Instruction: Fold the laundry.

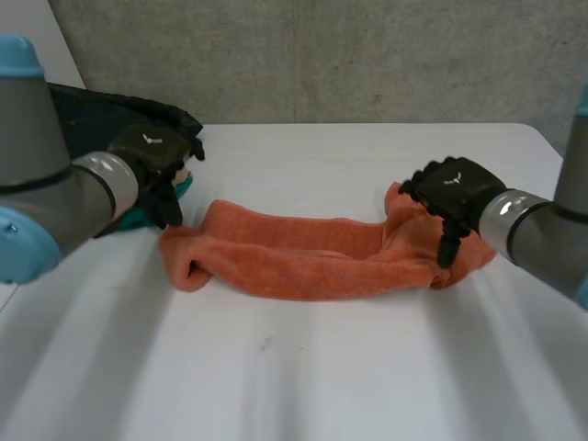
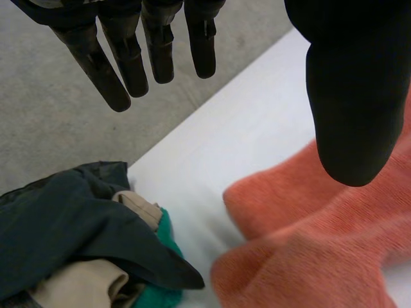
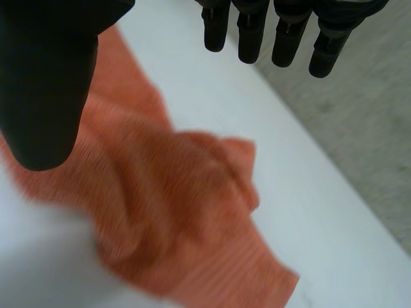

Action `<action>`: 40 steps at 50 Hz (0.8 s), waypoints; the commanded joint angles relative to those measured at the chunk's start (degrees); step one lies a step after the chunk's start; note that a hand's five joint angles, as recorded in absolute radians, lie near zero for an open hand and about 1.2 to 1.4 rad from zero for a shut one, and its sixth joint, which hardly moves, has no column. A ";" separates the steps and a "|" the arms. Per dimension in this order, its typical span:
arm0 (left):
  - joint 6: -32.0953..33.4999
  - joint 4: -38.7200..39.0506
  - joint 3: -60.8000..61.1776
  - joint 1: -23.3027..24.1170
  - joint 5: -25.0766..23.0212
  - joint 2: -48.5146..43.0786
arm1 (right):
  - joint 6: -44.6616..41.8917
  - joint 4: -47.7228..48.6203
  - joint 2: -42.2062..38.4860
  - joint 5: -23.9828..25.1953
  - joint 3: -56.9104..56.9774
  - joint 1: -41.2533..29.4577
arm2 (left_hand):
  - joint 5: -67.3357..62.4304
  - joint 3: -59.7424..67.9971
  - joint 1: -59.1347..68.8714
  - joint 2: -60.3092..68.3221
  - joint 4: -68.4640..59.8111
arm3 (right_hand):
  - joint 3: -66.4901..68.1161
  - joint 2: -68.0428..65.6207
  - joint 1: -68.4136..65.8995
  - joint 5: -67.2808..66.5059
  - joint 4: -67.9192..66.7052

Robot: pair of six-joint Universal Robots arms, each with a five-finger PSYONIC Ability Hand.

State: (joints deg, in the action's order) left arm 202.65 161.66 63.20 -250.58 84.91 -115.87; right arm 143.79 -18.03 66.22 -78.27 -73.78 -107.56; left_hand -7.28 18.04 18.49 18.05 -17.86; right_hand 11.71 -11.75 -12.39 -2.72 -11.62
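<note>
Left arm (image 1: 41, 179) partly hides the clothes pile (image 1: 101, 104).

A smooth white table (image 1: 303, 386) spans the head view, its far edge running straight across below a grey, speckled concrete wall (image 1: 413, 55). A faint vertical seam (image 1: 294, 55) runs down the wall near its middle. The table's far right corner is rounded. A plain white panel (image 1: 57, 32) with a slanting edge stands at the wall's left end. A small dark speck (image 1: 266, 344) marks the tabletop nearer the camera. In both wrist views the table's edge runs slantwise, with a rough grey concrete surface (image 2: 51, 122) beyond it.
</note>
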 commanded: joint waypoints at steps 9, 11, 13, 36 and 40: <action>-1.30 -9.95 -20.74 -1.31 1.23 -20.00 | -16.79 -7.91 -15.76 3.47 18.84 7.19 | 0.85 -1.60 -2.05 -1.61 1.43 | 1.83 -1.78 -1.15 -0.81 -1.91; -0.69 -10.74 -22.50 -1.05 1.49 -22.37 | -16.43 -5.98 -17.34 3.65 19.90 7.27 | 1.18 -1.94 -2.39 -1.95 1.76 | 2.50 -2.45 -1.82 -1.48 -2.58; 0.63 -13.02 -24.17 -0.70 2.63 -24.66 | -15.91 -2.90 -19.63 4.09 20.86 7.19 | 1.19 -1.94 -2.39 -1.95 1.76 | 3.17 -3.13 -2.49 -2.15 -3.25; 6.88 -10.67 -42.44 2.64 6.58 -28.89 | 2.63 15.46 -26.23 -2.84 35.71 6.13 | -62.72 61.96 61.51 61.95 -62.14 | 68.29 -68.25 -67.61 -67.28 -68.38; 1.45 -2.86 -48.87 2.47 9.57 -24.15 | 9.04 24.07 -22.02 -8.03 40.46 6.22 | -62.72 61.96 61.51 61.95 -62.14 | 68.29 -68.25 -67.61 -67.28 -68.38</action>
State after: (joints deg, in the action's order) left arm 209.52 149.43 26.01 -248.46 90.51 -145.63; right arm 142.73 -6.41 38.93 -78.70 -41.43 -101.34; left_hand -55.41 67.73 65.89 68.22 -68.34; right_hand 67.75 -67.27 -63.51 -56.30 -68.28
